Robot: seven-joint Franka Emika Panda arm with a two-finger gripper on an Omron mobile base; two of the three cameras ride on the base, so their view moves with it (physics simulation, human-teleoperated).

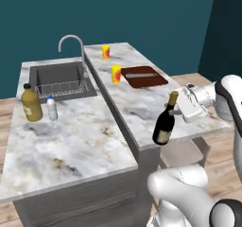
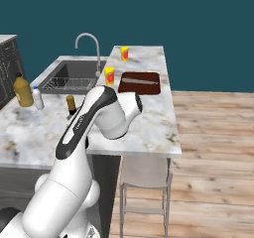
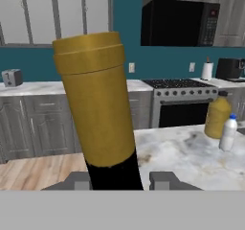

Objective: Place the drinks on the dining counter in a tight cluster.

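While its fingers press in from both sides, the hand (image 1: 180, 109) is clamped narrowly on the neck of the wine bottle (image 1: 165, 120), just under the tan foil top; the hand view confirms the neck passing between the two dark fingertips (image 3: 165, 180). Wine bottle: tall, dark glass, tan label low on the body, leaning slightly, its base at the near front edge of the dining desk (image 1: 137, 103); whether the base rests on the marble or hangs just clear of it cannot be told from this angle. In the right base view only its foil top and shoulder (image 2: 71, 105) show past the arm. Amber bottle (image 1: 31, 103): squat, yellow-amber, black cap, upright on the lower sink desk (image 1: 71, 141), left of the steel sink (image 1: 59, 79). Water bottle (image 1: 52, 108): small, clear, blue cap, upright just beside the amber bottle on its right, well apart from the wine bottle. Other items on the dining desk: two yellow cups, one near (image 1: 116, 74) and one far (image 1: 106, 51), and a dark red board (image 1: 144, 76) beside the nearer cup.
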